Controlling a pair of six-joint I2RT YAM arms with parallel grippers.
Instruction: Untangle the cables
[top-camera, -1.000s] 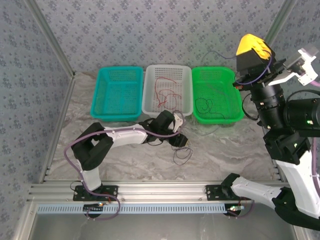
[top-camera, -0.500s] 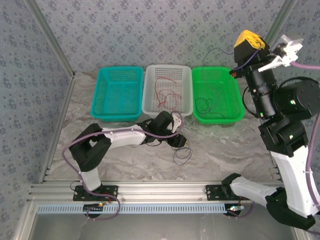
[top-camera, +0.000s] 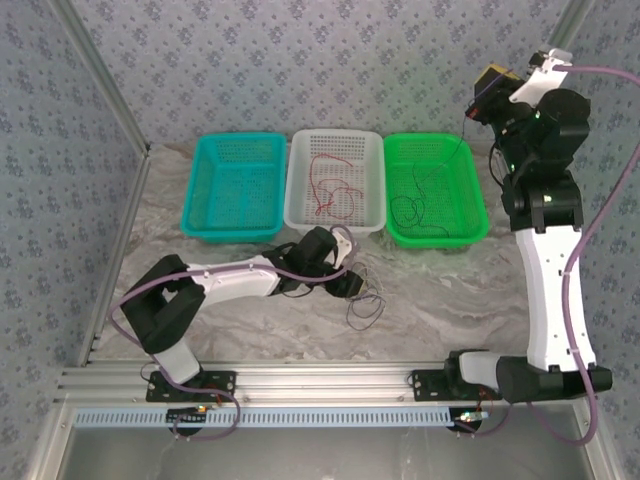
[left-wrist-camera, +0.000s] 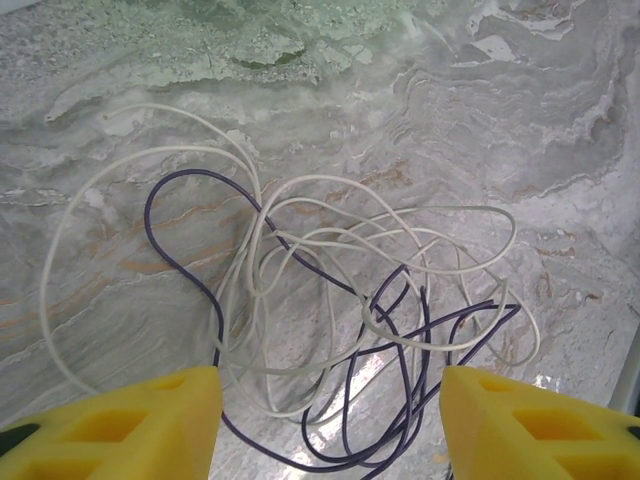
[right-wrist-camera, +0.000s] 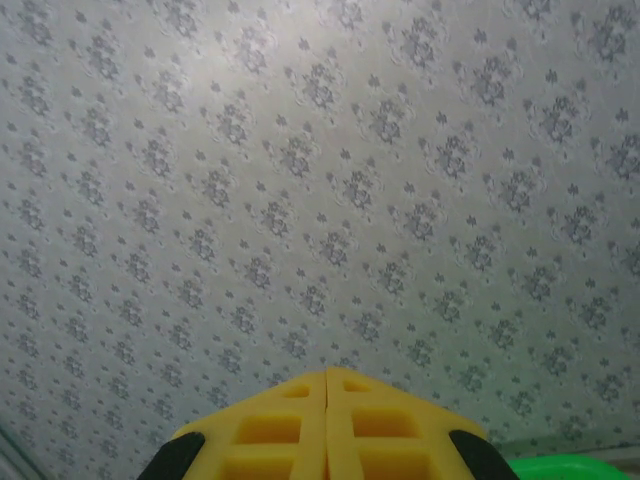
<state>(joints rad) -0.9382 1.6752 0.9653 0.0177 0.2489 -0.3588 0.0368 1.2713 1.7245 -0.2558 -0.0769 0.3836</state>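
Near the front edge, the left arm lies low across the marble worktop (top-camera: 450, 290), and the left tool (top-camera: 355, 283) is just beside a small tangle (top-camera: 366, 306) of thin wires. From the left wrist cam the tool (left-wrist-camera: 330, 425) is open: its two yellow pads (left-wrist-camera: 150, 420) stand wide apart w/ nothing between them, above the tangle. The tangle is a white cable (left-wrist-camera: 262, 205) in several loose loops, crossed w/ a dark cable (left-wrist-camera: 200, 173), both flat on the worktop & touching each other at many places

Farther back, 3 baskets stand in a row, side by side: teal basket (top-camera: 235, 138) at left, white basket (top-camera: 335, 133) in the middle, green basket (top-camera: 425, 137) at right. A red cable (top-camera: 322, 190) is curled inside the white one. A black cable (top-camera: 408, 212) is inside the green one, & one thin strand goes up from it toward the right tool (top-camera: 487, 95), which is raised high at the back right. Its pads (right-wrist-camera: 327, 385) are pressed together, closed, facing the patterned wall (right-wrist-camera: 300, 150); if they pinch the strand I cannot tell
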